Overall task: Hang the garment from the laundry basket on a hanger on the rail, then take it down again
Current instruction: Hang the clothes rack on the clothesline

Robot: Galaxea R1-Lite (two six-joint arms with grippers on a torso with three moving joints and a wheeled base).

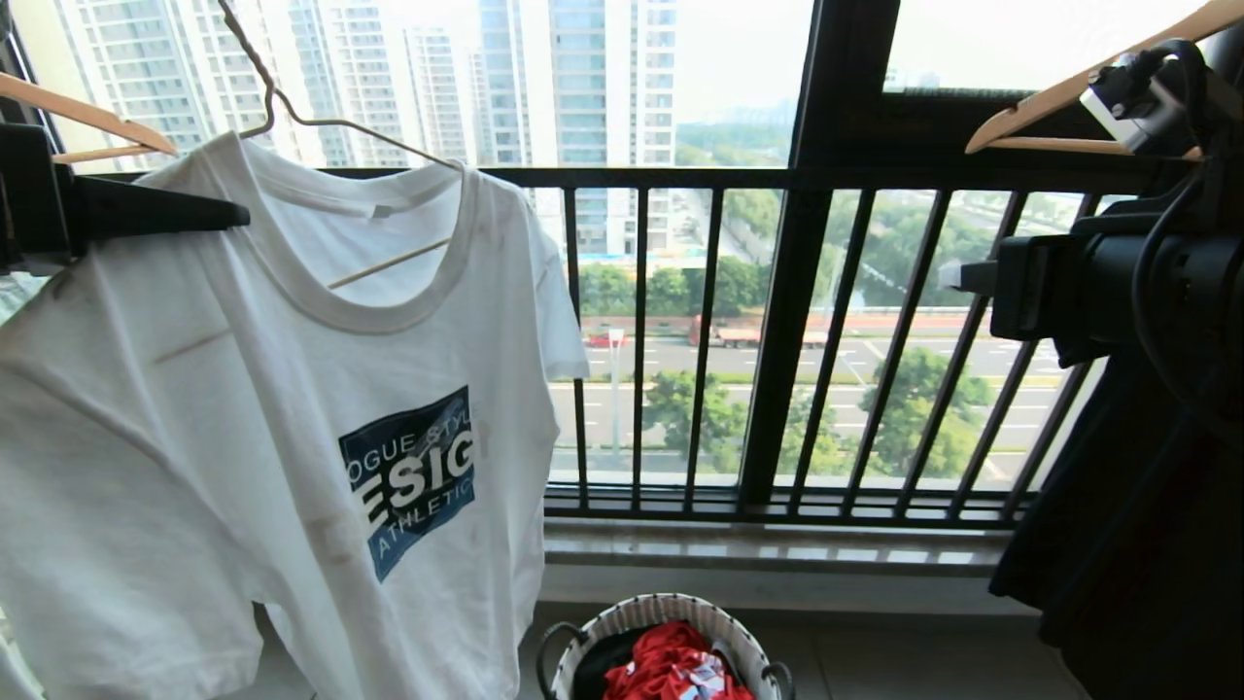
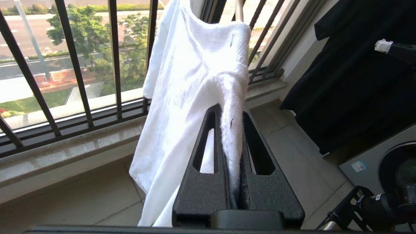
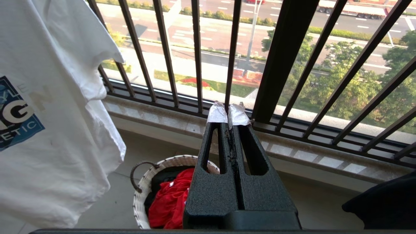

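The garment [image 1: 243,408], a white T-shirt with a dark blue chest logo, hangs on the thin wire hanger [image 1: 321,122] at the left of the head view. The hanger's hook runs up out of the picture, and the rail is out of view. My left gripper [image 1: 238,216] reaches in from the left and is shut on the shoulder fabric of the garment [image 2: 195,65], which is pinched between its fingers [image 2: 231,112]. My right gripper [image 3: 228,112] is shut and empty, held to the right of the shirt and of the laundry basket [image 3: 144,182]. The laundry basket [image 1: 671,611] stands on the floor below.
A red garment [image 3: 169,198] lies in the basket. Thick wooden hangers hang at top left [image 1: 87,117] and top right [image 1: 1069,92]. A black garment [image 1: 1118,544] hangs at the right. The black barred window railing [image 1: 709,340] stands behind. A washing machine [image 2: 390,165] sits low on the right.
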